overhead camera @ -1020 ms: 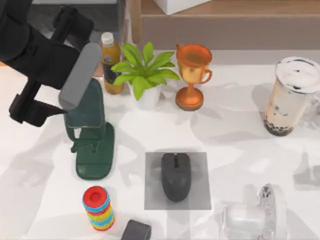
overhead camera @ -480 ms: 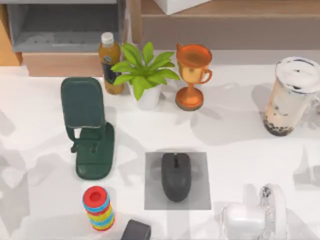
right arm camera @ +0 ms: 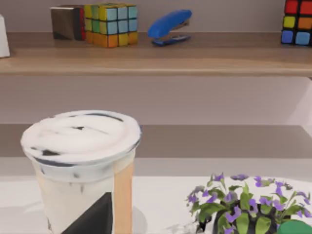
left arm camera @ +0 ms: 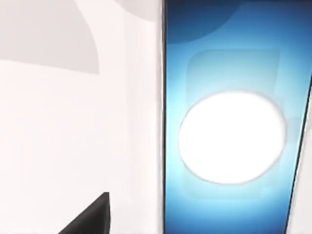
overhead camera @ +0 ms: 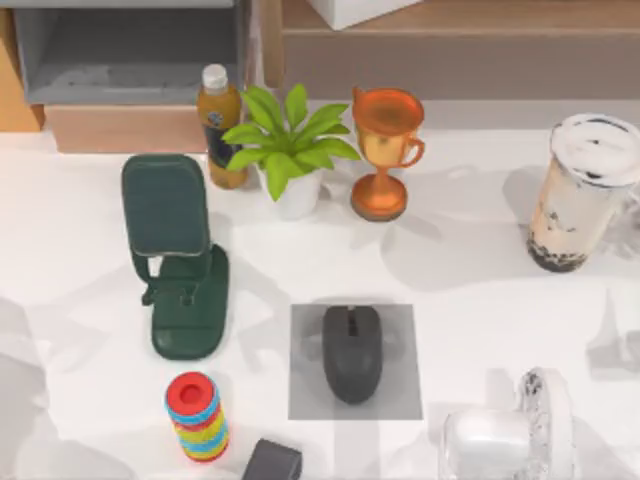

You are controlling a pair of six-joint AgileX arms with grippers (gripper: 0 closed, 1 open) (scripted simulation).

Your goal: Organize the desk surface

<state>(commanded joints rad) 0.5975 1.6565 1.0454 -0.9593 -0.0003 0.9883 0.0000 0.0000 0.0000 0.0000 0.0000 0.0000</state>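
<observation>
A: White worktop [overhead camera: 480, 280], the desk surface, spans the whole top view, brown shelving [overhead camera: 450, 45] along the back edge. Claw status?

B: Can't tell on either. A dark wedge [left arm camera: 90, 217] sits at the edge of the left wrist view and another [right arm camera: 92, 214] in the right wrist view, both probably claw parts, fingers not readable

A: What's nearest the left wrist cam?

B: A flat blue panel [left arm camera: 234, 122] with a bright white disc, lying on white surface

A: Right wrist?

B: Boba cup [right arm camera: 83, 165] close up, purple-flowered plant [right arm camera: 241, 204] beside it. Shelf behind carries a blue stapler [right arm camera: 168, 24] and two colour cubes [right arm camera: 109, 24] [right arm camera: 297, 22]

A: Worktop layout from above?

B: Centre: black mouse [overhead camera: 351, 352] on a grey mat [overhead camera: 400, 390]. Left of it a green phone stand [overhead camera: 180, 260], upright. Front left a stack of coloured rings [overhead camera: 197, 415], a dark block [overhead camera: 272, 462] just beside it at the front edge. Back row: orange bottle [overhead camera: 221, 125], green potted plant [overhead camera: 290, 150], orange trophy [overhead camera: 385, 150]. Boba cup [overhead camera: 580, 190] far right, white fan [overhead camera: 510, 435] front right
</observation>
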